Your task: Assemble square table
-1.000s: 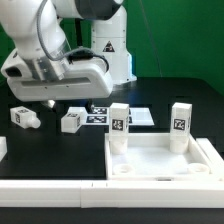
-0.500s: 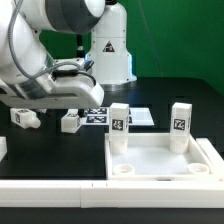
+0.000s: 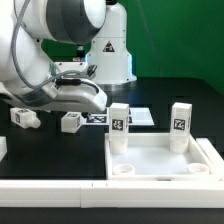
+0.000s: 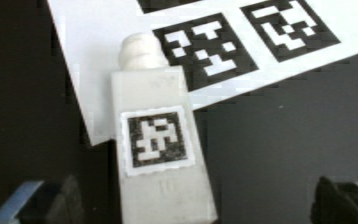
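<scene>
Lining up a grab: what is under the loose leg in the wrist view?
The leg lies on the black table; its peg end overlaps the marker board. Whether it rests on that board is hidden by the leg itself.

The white arm (image 3: 45,40) fills the upper left of the exterior view, bent over and reaching down to the frame's middle left, its wrist (image 3: 72,97) low over the surface. The jaws stand wide open, dark fingertips (image 4: 23,203) well apart, gripping nothing
</scene>
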Action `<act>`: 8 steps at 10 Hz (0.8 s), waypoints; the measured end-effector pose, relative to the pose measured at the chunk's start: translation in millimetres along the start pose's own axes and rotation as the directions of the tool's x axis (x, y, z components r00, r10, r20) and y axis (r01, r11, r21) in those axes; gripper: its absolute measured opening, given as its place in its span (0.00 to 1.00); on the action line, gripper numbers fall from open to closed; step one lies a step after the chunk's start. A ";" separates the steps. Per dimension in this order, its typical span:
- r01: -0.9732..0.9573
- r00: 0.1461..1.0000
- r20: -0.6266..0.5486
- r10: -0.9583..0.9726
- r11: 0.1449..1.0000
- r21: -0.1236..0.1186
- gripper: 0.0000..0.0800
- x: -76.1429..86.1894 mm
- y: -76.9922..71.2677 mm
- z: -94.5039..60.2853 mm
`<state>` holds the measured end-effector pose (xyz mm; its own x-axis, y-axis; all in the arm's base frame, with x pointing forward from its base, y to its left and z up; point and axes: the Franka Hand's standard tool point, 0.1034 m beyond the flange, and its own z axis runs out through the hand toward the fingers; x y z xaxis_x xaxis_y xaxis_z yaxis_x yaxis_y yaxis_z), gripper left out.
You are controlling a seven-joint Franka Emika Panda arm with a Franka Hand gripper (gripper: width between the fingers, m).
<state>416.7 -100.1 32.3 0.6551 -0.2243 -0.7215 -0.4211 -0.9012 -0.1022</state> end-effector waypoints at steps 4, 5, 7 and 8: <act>-0.080 0.979 0.187 0.082 0.997 -0.020 0.81 -14.3 7.7 34.2; -0.073 0.979 0.192 0.076 0.997 -0.021 0.81 -10.4 6.3 34.8; -0.075 0.978 0.194 0.077 0.997 -0.021 0.81 -10.6 7.2 35.6; -0.080 0.975 0.204 0.082 0.997 -0.018 0.81 -9.6 12.7 39.4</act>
<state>380.4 -94.8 10.9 0.4764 -0.2172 -0.8520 -0.4610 -0.8868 -0.0317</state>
